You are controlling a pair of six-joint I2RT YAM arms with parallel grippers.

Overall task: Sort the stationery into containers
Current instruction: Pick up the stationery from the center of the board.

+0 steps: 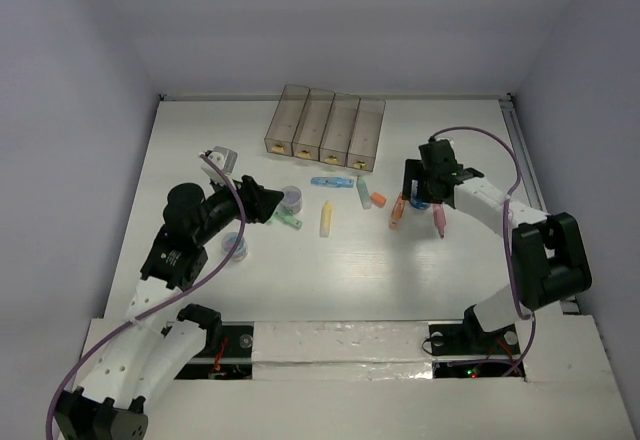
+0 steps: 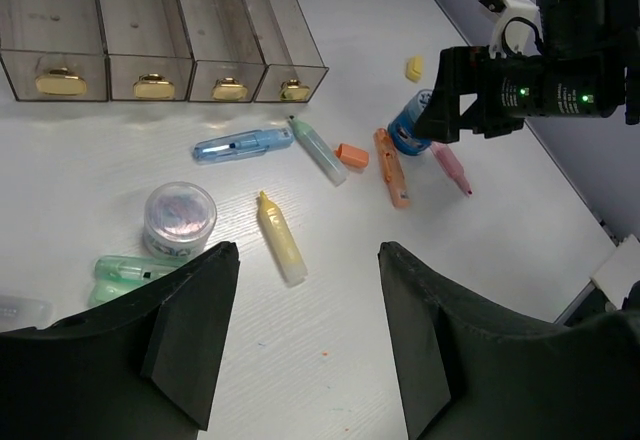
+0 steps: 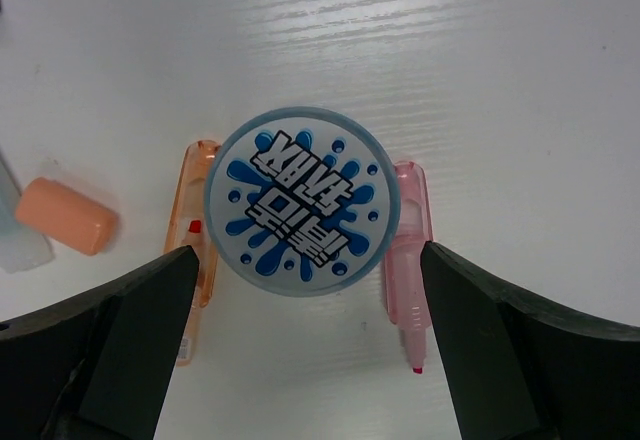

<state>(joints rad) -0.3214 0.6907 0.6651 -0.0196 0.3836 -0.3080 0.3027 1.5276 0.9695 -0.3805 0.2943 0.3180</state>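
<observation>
Four smoky-brown bins stand in a row at the back; they also show in the left wrist view. My right gripper is open, its fingers either side of a blue printed tape roll that lies between an orange marker and a pink marker. My left gripper is open and empty over bare table, just short of a yellow marker. A purple roll and a green marker lie to its left.
A blue marker, a pale green marker and an orange cap lie in front of the bins. A small yellow cap lies further right. Another roll sits by the left arm. White walls enclose the table.
</observation>
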